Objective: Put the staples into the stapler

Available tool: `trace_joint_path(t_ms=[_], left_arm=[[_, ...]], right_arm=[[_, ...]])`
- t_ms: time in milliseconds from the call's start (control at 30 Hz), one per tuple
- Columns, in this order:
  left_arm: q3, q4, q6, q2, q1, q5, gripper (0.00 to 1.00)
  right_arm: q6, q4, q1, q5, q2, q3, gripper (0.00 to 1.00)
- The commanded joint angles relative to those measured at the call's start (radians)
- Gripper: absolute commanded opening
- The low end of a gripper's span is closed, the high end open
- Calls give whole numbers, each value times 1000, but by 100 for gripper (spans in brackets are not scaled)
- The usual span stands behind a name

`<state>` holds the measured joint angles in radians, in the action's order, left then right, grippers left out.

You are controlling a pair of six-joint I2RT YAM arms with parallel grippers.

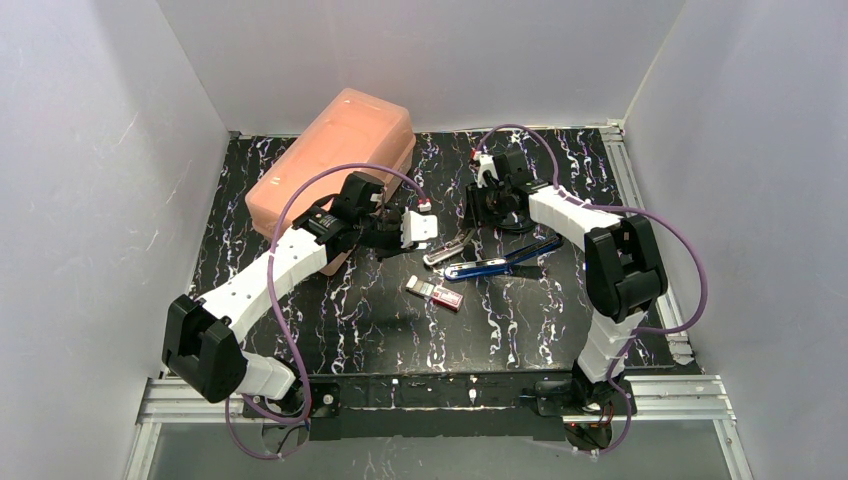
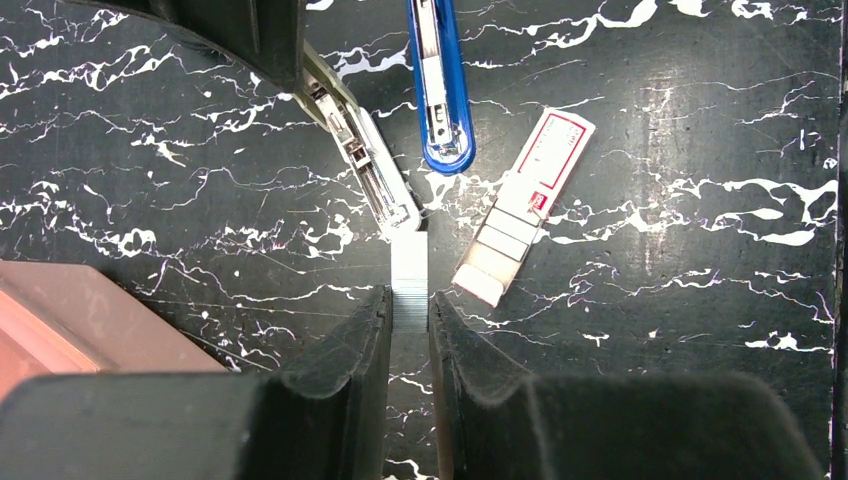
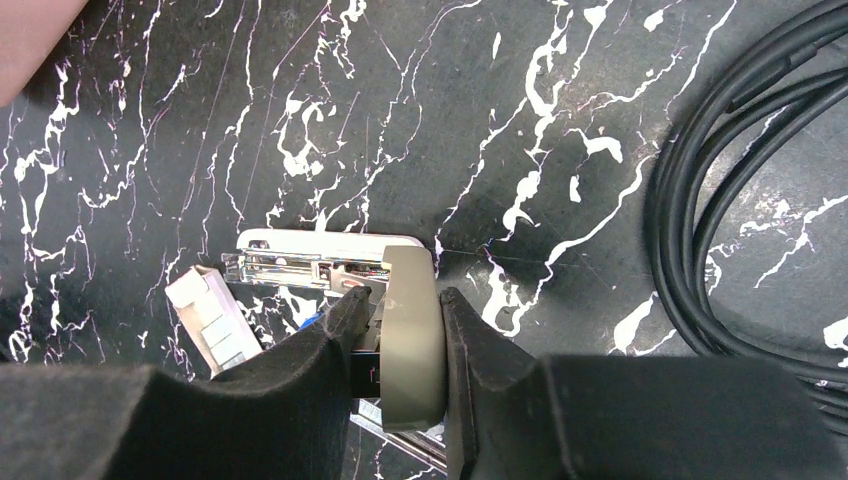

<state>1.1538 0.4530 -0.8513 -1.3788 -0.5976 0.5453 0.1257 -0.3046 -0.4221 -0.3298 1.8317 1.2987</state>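
1. Staple strip [image 2: 408, 265]: I've got it pinched between the left gripper's [image 2: 408, 305] fingers, pointing straight out ahead of them.
2. Its far end sits right at the tip of the magazine [image 2: 365, 160]. I can't tell whether it has gone into the channel.
3. Staple box [image 2: 520, 210]: flat on the table [image 1: 350, 320], just right of the strip in my left wrist view. The tray is slid partway out, with pale strips showing in it.
4. From the top camera, the box lies near the table's middle, on the arm-base side of the staplers [image 2: 440, 90].
5. Two staplers are swung open: a grey one at the right gripper, a separate blue one beside it, both tips near the box.
6. Right gripper [image 3: 403, 300]: its fingers flank the grey stapler's end piece.
7. The right pad looks pressed against the piece. On the left pad I see a thin dark gap, so I can't say it is clamped.
8. Cable [image 3: 720, 200]: black loops lie on the table, right of that gripper.
9. Pink case [image 1: 335, 160]: back-left of the table, behind the left arm.
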Motion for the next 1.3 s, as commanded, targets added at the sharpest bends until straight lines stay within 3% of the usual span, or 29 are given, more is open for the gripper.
trace_joint_path(t_ms=[0,400,867,1267], left_arm=[[-5,15,8,25,8,-4,2],[37,35,63,26,39,-18,2],[92,125,97,9,41,-36,2],[72,104,98,9,41,-28,2]], right_arm=[[26,16,-6,1,-72,27,26],[-62,-132,-6,3,-234,53,24],[-311,-308,-7,-118,-524,-227,26],[-292,-251,-6,-47,-572,-376,27]])
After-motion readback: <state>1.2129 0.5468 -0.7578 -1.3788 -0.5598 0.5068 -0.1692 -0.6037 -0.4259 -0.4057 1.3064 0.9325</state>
